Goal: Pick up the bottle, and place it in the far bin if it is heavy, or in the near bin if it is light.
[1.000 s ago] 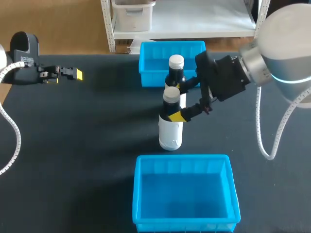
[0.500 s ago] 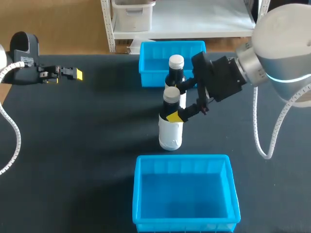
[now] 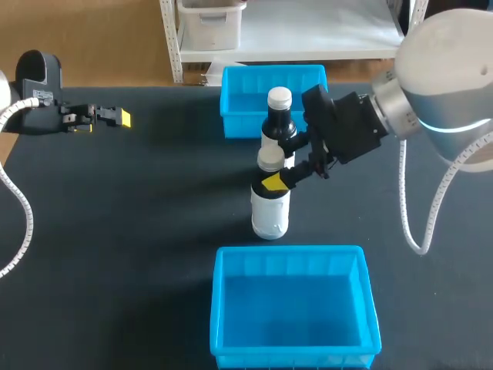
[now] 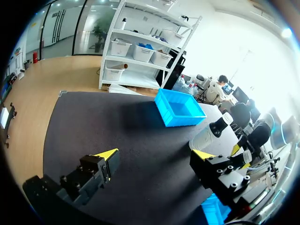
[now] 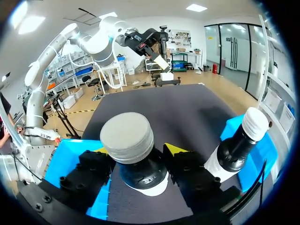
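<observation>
A black table [image 3: 115,231] fills the head view. The right arm [image 3: 447,69] comes in from the right to the middle; the left arm [image 3: 35,100] sits at the far left edge. A large blue near bin [image 3: 290,251] lies at the front, a smaller blue far bin [image 3: 228,116] at the back. Between them the bottle [image 3: 270,200], dark with a white label and grey cap, stands on the table. A second bottle [image 3: 278,116] stands just behind it. The right gripper [image 5: 136,154] clamps the bottle's neck from both sides. The left gripper [image 4: 154,154] holds nothing, its fingers spread wide.
</observation>
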Action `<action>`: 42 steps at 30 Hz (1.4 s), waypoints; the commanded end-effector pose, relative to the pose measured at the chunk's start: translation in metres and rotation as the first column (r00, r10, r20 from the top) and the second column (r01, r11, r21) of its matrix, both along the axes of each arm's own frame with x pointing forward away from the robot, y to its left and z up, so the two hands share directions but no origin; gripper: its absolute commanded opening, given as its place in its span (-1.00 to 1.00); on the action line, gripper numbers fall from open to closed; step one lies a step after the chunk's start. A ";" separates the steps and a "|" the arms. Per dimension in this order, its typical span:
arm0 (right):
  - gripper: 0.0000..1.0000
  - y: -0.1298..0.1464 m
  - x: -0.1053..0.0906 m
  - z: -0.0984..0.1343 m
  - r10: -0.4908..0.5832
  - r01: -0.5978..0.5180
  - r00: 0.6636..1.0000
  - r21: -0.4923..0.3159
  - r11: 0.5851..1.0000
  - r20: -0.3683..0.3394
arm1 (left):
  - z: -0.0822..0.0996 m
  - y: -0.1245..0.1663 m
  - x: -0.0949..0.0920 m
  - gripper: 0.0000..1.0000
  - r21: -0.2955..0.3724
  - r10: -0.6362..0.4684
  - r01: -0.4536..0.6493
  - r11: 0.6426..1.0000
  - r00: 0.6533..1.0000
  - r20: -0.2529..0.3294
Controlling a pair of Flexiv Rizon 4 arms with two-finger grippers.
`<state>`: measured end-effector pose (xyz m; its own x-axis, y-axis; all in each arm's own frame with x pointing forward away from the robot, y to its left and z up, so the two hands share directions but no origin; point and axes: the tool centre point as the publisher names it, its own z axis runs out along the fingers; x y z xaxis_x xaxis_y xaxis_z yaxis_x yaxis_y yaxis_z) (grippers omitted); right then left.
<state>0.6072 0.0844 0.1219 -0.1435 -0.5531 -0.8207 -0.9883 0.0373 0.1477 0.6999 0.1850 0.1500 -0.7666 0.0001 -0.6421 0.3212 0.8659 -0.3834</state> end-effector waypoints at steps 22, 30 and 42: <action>-1.00 -0.049 0.022 0.020 -0.106 0.108 0.992 -0.021 0.994 0.065 | 0.000 0.000 0.000 1.00 0.000 0.000 0.000 1.000 1.000 0.000; -1.00 -0.103 0.038 0.038 -0.214 0.220 0.971 -0.055 0.974 0.107 | 0.000 0.000 0.000 1.00 0.000 0.000 0.000 1.000 1.000 0.000; -1.00 -0.156 0.037 0.069 -0.305 0.316 0.941 -0.062 0.947 0.145 | 0.000 0.000 0.000 1.00 0.000 0.000 0.000 1.000 1.000 0.000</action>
